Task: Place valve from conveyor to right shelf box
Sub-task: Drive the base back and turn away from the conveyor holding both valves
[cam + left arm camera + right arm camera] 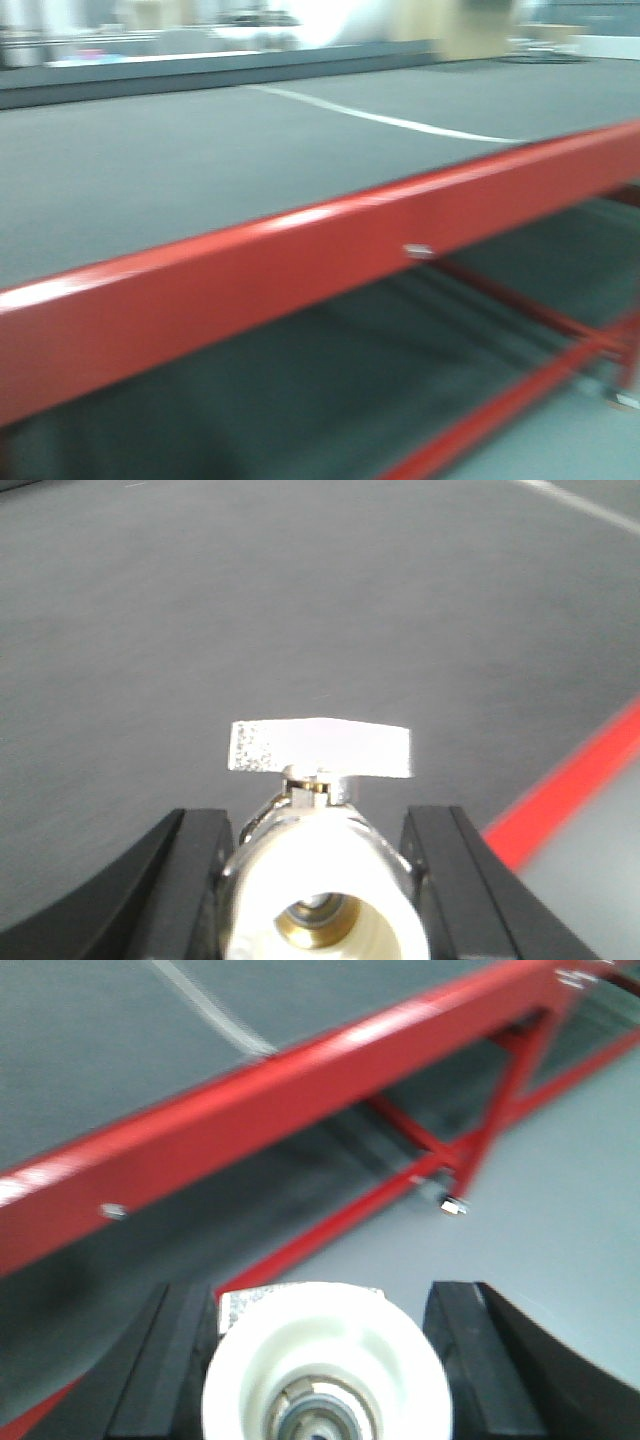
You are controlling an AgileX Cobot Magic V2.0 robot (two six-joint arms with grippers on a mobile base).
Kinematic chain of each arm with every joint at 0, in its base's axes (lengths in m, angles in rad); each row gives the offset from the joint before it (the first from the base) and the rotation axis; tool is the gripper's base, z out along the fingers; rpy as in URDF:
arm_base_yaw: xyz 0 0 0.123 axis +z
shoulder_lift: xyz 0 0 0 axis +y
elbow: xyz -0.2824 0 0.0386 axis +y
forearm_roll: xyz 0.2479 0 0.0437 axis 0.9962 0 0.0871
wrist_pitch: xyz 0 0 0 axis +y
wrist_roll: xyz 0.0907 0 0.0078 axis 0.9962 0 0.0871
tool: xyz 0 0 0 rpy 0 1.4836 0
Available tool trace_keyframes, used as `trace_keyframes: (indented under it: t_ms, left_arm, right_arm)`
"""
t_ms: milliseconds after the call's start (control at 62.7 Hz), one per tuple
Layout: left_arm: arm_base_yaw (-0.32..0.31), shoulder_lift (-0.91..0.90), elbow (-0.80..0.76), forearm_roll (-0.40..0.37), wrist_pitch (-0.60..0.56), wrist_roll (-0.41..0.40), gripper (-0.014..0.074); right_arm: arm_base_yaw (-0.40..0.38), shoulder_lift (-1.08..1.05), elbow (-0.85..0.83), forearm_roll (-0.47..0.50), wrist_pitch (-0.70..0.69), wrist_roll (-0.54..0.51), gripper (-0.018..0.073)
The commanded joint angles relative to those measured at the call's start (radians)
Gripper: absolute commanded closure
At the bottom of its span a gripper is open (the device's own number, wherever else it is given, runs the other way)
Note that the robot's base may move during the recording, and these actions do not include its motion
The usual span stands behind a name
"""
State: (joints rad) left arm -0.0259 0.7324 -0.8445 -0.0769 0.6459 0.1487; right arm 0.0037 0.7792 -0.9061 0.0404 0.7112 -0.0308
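In the left wrist view a valve with a silver flat handle, a white end and a brass bore sits between black fingers. My left gripper is shut on it, above the dark grey conveyor. In the right wrist view a second valve, white-ended and round, sits between my right gripper's black fingers, which are shut on it. It hangs over the red frame and grey floor. The front view shows the conveyor blurred, with no gripper in it. The right shelf box is out of view.
A red rail edges the belt, with red cross braces below it. A pale line crosses the belt. Beyond the belt the background is a blur of bright shapes. All views are motion-blurred.
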Motion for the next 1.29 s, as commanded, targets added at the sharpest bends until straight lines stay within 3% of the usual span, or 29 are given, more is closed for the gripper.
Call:
trace_keyframes:
  t_ms: [0,1277]
  left_arm:
    - [-0.003,-0.009,-0.006,-0.008,-0.055,-0.003,0.0708]
    - [-0.003,-0.009,-0.006,-0.008,-0.055,-0.003,0.0708]
  right_arm:
    - [-0.003,-0.012,-0.01,-0.004,-0.073,-0.004,0.0723]
    - [-0.003,-0.012,-0.01,-0.004,-0.073,-0.004,0.0723]
